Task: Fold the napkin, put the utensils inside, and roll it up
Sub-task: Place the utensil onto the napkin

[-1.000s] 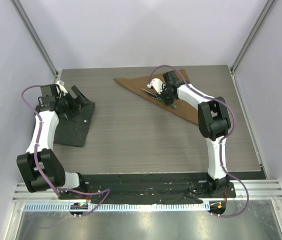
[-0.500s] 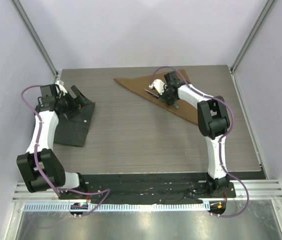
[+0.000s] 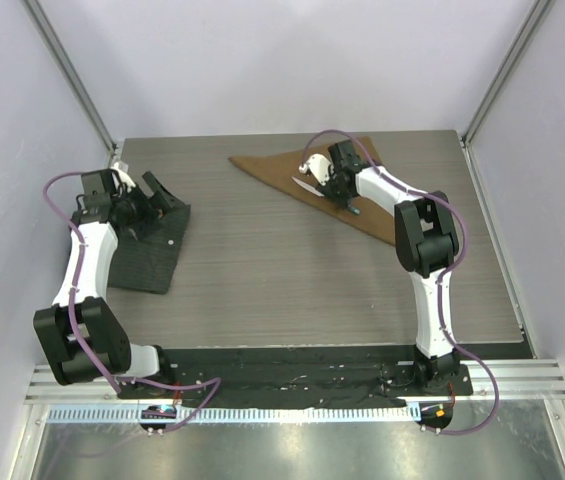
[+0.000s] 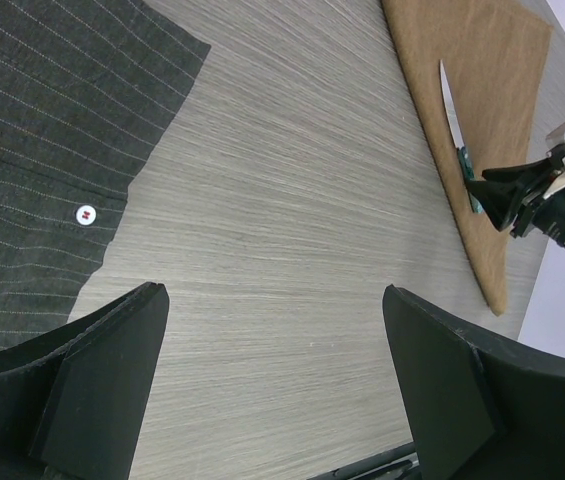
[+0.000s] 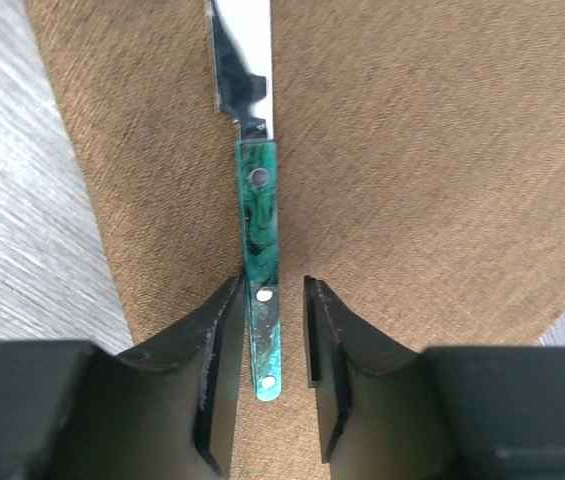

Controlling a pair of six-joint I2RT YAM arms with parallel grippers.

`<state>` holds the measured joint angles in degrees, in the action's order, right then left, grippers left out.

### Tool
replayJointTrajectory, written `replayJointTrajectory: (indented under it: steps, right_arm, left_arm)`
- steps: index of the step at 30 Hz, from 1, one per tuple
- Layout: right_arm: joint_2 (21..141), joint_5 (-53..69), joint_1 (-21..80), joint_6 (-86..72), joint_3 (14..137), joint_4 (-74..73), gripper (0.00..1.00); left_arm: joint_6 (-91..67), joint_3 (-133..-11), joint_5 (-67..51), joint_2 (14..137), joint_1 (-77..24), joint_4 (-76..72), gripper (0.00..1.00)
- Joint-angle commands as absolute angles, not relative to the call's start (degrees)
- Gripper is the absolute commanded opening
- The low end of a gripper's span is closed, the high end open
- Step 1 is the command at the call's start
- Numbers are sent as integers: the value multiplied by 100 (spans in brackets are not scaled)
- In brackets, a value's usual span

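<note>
Over the edge of the dark mat (image 4: 52,150), at the bench's (image 3: 292,270) left side, the left claw (image 4: 275,300) hangs spread wide, holding nothing. Farther back, the right claw (image 5: 272,288) sits low on the tan napkin (image 5: 412,180), slightly parted astride the knife's (image 5: 260,230) teal handle. One finger is close against it and the other is just clear.

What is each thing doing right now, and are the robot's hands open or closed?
napkin: folded into a triangle, flat on the table.
knife: lying flat on the napkin, not lifted.
right hand: slightly open, fingers either side of the knife handle.
dark mat: lying flat.
left hand: wide open, empty, over the dark mat's edge.
</note>
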<state>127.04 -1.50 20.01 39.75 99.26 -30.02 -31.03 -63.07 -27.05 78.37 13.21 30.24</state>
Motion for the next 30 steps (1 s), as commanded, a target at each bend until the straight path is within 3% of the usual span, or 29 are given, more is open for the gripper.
replayJointTrajectory:
  steps: [1,7,15,22,30]
  right_arm:
    - [12525,-167,1986,3780,10318,-2848,38]
    - [11894,306,1978,3158,10380,-2532,38]
    - [10074,940,1995,1460,8642,-889,39]
    - [8377,1055,1995,221,7025,-106,42]
    - [7436,1301,1995,-413,6354,-88,44]
  left_arm:
    - [-3129,-6258,-2848,7796,1362,2769,94]
    - [-3383,-6258,-2593,7980,1354,2444,90]
    - [-4551,-6635,-1479,8621,397,1442,86]
    - [-5615,-7812,-941,10518,-509,388,81]
    - [-5941,-9421,-440,12592,-905,26,71]
